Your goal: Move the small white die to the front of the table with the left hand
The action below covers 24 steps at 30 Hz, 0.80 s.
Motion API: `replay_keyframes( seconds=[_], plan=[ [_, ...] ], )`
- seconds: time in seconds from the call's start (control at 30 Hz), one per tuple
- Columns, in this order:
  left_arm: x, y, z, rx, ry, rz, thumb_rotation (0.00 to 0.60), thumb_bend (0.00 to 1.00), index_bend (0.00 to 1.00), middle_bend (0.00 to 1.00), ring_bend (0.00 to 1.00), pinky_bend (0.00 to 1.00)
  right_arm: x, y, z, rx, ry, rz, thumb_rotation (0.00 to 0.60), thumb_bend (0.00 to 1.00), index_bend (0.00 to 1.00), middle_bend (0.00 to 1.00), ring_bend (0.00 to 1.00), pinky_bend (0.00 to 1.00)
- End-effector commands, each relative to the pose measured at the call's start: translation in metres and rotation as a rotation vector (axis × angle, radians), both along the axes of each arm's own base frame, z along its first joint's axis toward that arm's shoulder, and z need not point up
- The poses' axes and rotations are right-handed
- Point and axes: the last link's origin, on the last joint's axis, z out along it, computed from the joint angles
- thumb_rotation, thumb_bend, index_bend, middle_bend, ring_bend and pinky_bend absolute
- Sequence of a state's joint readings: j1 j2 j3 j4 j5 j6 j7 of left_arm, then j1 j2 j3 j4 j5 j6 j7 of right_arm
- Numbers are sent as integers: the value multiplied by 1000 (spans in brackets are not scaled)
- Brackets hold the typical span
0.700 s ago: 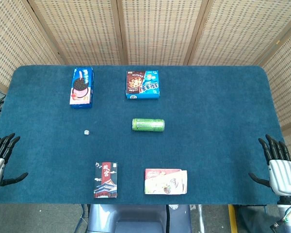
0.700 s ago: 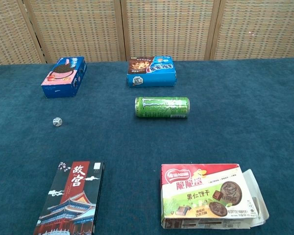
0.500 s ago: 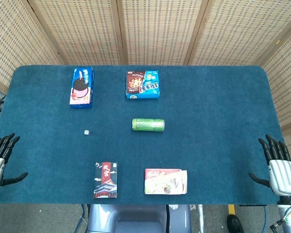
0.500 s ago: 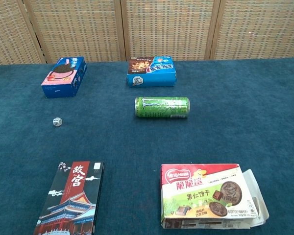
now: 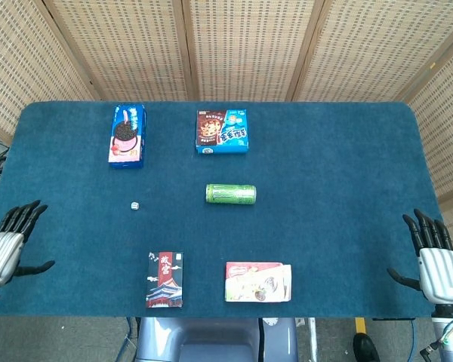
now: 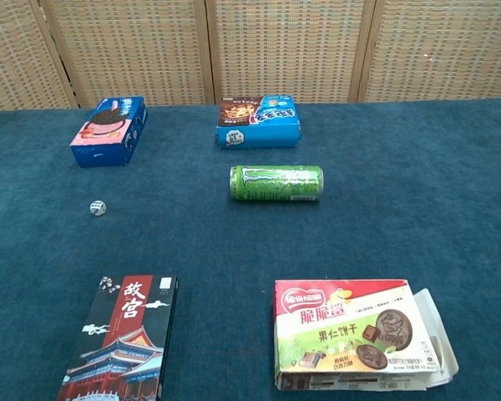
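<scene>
The small white die (image 5: 134,205) lies on the blue table cloth left of centre, also seen in the chest view as the die (image 6: 98,207). My left hand (image 5: 10,245) hovers at the table's left edge, well to the left of the die, fingers spread and holding nothing. My right hand (image 5: 436,260) stays at the right edge, fingers spread and empty. Neither hand shows in the chest view.
A green can (image 5: 230,194) lies on its side right of the die. An Oreo box (image 5: 127,135) and a blue biscuit box (image 5: 222,131) sit at the back. A dark card box (image 5: 164,279) and a green-and-white snack box (image 5: 258,281) lie near the front edge.
My left hand has moved slightly inward over the table's left edge. The die and the right hand have not moved.
</scene>
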State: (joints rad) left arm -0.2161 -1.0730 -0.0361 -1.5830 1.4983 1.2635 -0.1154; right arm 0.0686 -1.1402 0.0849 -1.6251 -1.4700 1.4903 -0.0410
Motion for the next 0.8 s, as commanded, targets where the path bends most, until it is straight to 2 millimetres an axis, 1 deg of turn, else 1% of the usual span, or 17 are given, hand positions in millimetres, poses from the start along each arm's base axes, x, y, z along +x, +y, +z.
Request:
replay_keyframes(
  seconds=[0.03, 0.07, 0.13, 0.23, 0.33, 0.4, 0.47, 0.63, 0.73, 0.8],
  plan=[
    [22, 60, -14, -61, 8, -29, 600, 1, 0, 0, 0, 0, 0, 0, 0, 2, 1, 0, 600, 0, 36, 0, 0, 0],
    [28, 76, -22, -87, 10, -32, 600, 5, 0, 0, 0, 0, 0, 0, 0, 2, 2, 0, 600, 0, 36, 0, 0, 0],
    [35, 95, -34, -122, 17, -30, 600, 22, 25, 0, 0, 0, 0, -1, 0, 3, 4, 1, 600, 0, 36, 0, 0, 0],
    [47, 121, -56, -155, 34, -39, 600, 49, 123, 0, 0, 0, -1, -1, -1, 4, 1, -2, 600, 0, 36, 0, 0, 0],
    [56, 140, -78, -168, 43, -44, 600, 108, 214, 0, 0, 0, -1, -1, -1, 5, -1, -4, 600, 0, 36, 0, 0, 0],
    [61, 148, -94, -190, 47, -36, 600, 167, 287, 0, 0, 0, -1, -2, -1, 7, -2, -4, 600, 0, 36, 0, 0, 0],
    [67, 155, -108, -213, 41, -24, 600, 201, 324, 0, 0, 0, -2, -2, -1, 9, -3, -5, 600, 0, 36, 0, 0, 0],
    [75, 166, -136, -239, 69, -7, 600, 236, 367, 0, 0, 0, -2, -2, -1, 9, -8, -6, 600, 0, 42, 0, 0, 0],
    [78, 168, -149, -248, 83, 3, 600, 250, 374, 0, 0, 0, -3, -1, 0, 8, -12, -6, 600, 0, 42, 0, 0, 0],
    [79, 170, -154, -241, 93, 8, 600, 289, 374, 0, 0, 0, -3, -1, 0, 8, -14, -7, 600, 0, 42, 0, 0, 0]
  ],
)
